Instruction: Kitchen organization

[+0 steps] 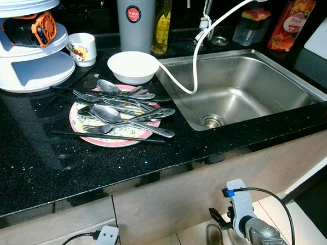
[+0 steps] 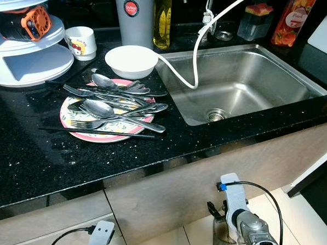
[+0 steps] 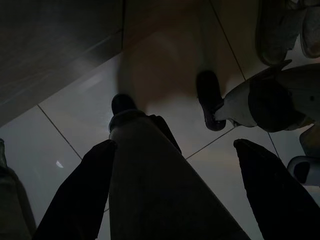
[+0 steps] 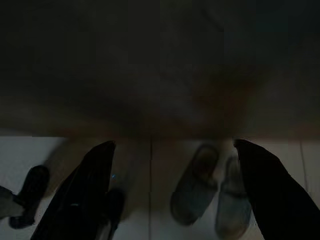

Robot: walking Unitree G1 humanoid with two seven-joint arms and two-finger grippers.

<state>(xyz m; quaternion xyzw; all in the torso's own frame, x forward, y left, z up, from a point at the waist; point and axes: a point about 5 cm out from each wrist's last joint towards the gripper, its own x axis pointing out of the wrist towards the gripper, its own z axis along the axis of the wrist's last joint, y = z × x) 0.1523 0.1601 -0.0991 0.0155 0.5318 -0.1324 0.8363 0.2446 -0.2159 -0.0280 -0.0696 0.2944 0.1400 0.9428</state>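
Observation:
A floral plate with a pink rim [image 1: 86, 133] lies on the black counter [image 1: 34, 162], left of the sink. Several spoons and forks [image 1: 119, 111] are piled on it, and a black chopstick [image 1: 106, 136] lies across its front. Just behind the plate stands a white bowl [image 1: 132, 66]. Both arms hang low in front of the cabinet, the left arm [image 1: 106, 241] and the right arm [image 1: 242, 211]. My left gripper [image 3: 175, 145] is open above the tiled floor. My right gripper [image 4: 175, 144] is also open, with nothing between its fingers.
A steel sink [image 1: 244, 85] takes up the right, with a white hose [image 1: 203, 41] drooping into it. A white tiered rack [image 1: 23, 58], a mug [image 1: 83, 49], a grey tumbler [image 1: 136, 19] and an oil bottle [image 1: 162, 24] line the back. Slippers [image 4: 210, 190] lie on the floor.

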